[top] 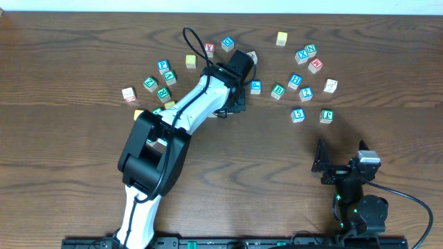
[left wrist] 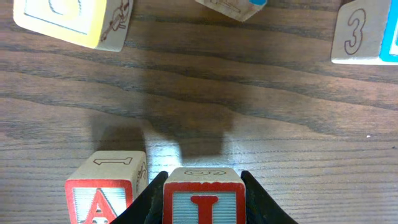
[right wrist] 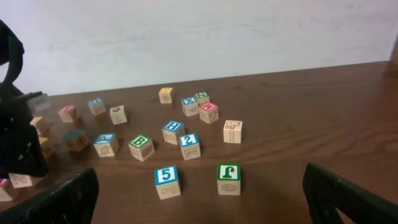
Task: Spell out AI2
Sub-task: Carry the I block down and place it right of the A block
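Observation:
My left gripper (left wrist: 203, 208) is shut on the red-framed I block (left wrist: 203, 198), which is held just above the table. The red A block (left wrist: 102, 194) stands just to its left, a narrow gap between them. In the overhead view the left gripper (top: 230, 105) is at the table's middle and hides both blocks. The blue 2 block (top: 306, 93) lies among the right-hand cluster and also shows in the right wrist view (right wrist: 189, 144). My right gripper (right wrist: 199, 199) is open and empty, raised near the front right (top: 322, 163).
Loose blocks lie around the left arm and to the right. A blue 5 block (right wrist: 166, 179) and a green block (right wrist: 228, 177) sit nearest the right gripper. A block marked 3 (left wrist: 364, 34) and a yellow-edged block (left wrist: 71, 18) lie beyond the I block.

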